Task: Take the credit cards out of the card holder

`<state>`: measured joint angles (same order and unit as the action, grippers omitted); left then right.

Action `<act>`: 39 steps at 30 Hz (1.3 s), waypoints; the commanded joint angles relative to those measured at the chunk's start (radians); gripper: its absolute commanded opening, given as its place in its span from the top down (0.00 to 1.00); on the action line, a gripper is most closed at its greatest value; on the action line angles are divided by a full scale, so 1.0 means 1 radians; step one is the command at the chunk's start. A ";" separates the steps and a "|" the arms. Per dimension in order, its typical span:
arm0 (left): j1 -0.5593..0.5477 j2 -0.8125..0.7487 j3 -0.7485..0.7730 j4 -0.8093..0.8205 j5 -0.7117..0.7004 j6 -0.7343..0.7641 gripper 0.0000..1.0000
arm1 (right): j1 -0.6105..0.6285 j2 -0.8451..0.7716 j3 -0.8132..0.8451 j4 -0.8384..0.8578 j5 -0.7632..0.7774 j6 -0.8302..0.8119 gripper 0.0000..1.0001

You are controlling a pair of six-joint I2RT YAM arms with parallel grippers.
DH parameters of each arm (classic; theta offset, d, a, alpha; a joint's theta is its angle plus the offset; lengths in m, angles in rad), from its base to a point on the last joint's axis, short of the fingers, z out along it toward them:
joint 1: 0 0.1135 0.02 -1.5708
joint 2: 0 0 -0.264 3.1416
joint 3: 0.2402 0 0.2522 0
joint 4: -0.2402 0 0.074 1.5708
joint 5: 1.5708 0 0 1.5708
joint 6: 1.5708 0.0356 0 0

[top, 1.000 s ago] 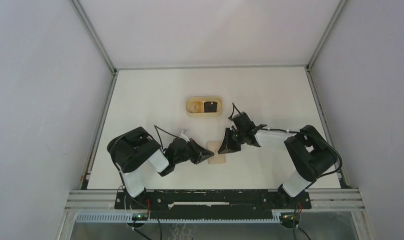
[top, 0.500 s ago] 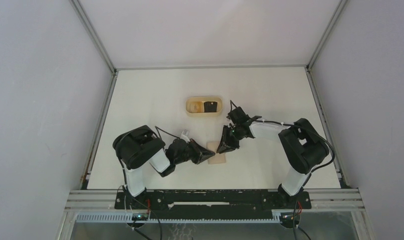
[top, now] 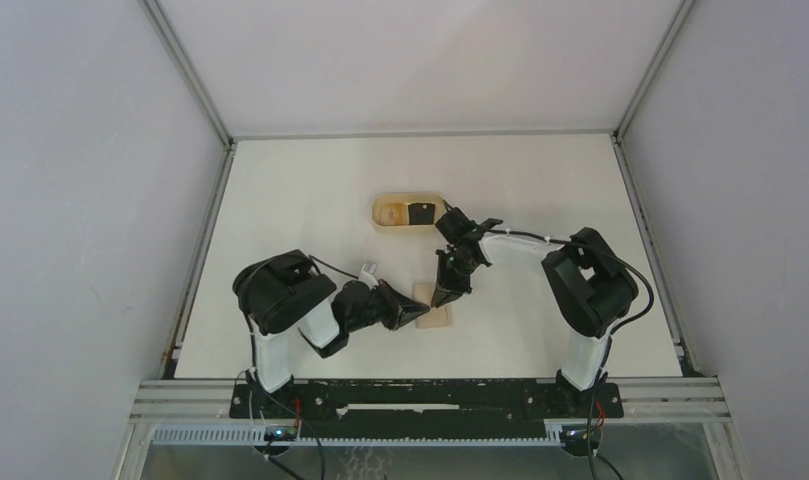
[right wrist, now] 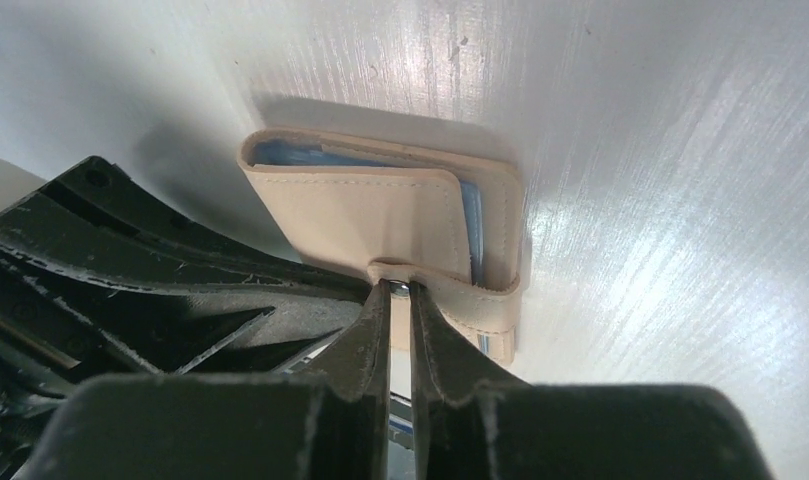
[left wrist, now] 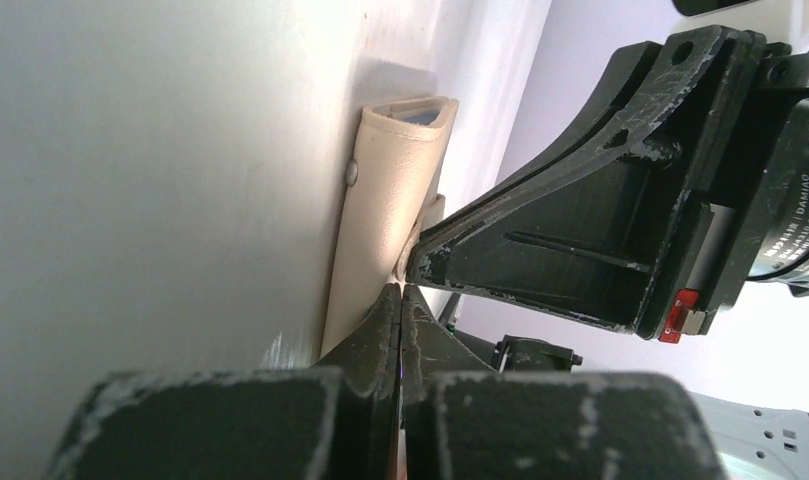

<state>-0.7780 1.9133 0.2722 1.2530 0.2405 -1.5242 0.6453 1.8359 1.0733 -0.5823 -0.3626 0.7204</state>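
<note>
The tan card holder lies on the table between both grippers. In the right wrist view it is still folded, and a light blue card shows inside it. My right gripper is shut on the snap tab of its strap. My left gripper is shut at the same tab, seemingly pinching it. The snap dot faces the table side. A black card lies in the oval tray.
The oval tan tray stands just behind the right wrist, mid-table. My right gripper fills the space right of the holder in the left wrist view. Metal frame rails run along the table's left and right edges.
The right arm has swung left, its wrist now closer to the tray, while its fingertips stay at the holder. The left arm has barely moved.
</note>
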 commanded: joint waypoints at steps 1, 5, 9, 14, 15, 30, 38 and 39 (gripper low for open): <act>0.009 0.037 -0.033 0.092 0.008 -0.018 1.00 | 0.076 0.155 -0.023 -0.126 0.328 -0.047 0.87; 0.015 0.028 -0.045 0.115 0.011 -0.013 1.00 | 0.095 0.164 0.013 -0.147 0.341 -0.049 0.82; 0.026 -0.034 -0.047 0.055 0.009 0.025 1.00 | 0.088 0.098 0.055 -0.151 0.329 -0.056 0.73; 0.031 -0.224 -0.004 -0.214 -0.019 0.159 1.00 | 0.048 -0.051 0.113 -0.136 0.322 -0.090 0.59; 0.031 -0.285 0.015 -0.313 -0.036 0.206 1.00 | 0.037 -0.094 0.114 -0.115 0.310 -0.103 0.56; 0.153 -0.840 0.378 -1.231 -0.449 0.854 0.00 | -0.227 -0.682 -0.137 0.272 0.157 -0.247 0.22; 0.354 -1.043 0.367 -1.294 -0.453 1.018 0.00 | -0.275 -0.862 -0.255 0.351 0.359 -0.222 0.00; 0.388 -1.068 0.356 -1.288 -0.431 1.029 0.00 | -0.274 -0.868 -0.262 0.360 0.362 -0.208 0.00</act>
<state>-0.4896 0.9455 0.6125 -0.0189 -0.2058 -0.6151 0.3744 1.0229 0.8074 -0.3302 -0.1020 0.4976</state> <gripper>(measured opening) 0.996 0.993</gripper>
